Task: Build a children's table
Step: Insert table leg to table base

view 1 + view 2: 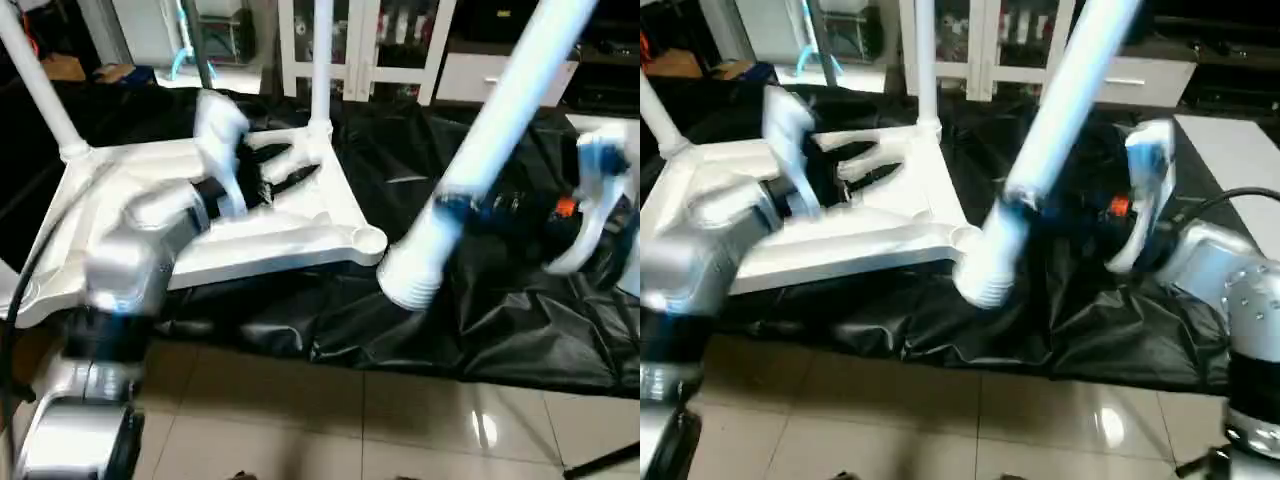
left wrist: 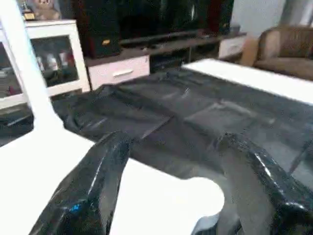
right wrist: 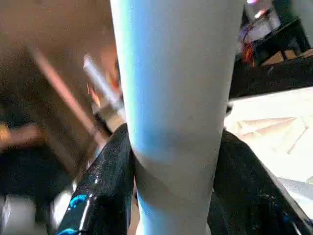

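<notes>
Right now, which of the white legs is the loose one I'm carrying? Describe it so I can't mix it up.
Start at the white table top lying underside up on the black sheet. Two legs stand upright in its far corner sockets. The loose leg slants past the top's near right corner, clamped in the right gripper, its ribbed end hanging free beside the empty socket.

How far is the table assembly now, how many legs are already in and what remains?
Three legs stand in corner sockets of the upturned table top. A fourth leg is in hand: the right pincer is shut on it, its thick end near the empty corner socket. The left pincer hovers open over the top. Left: seat this leg.
</notes>
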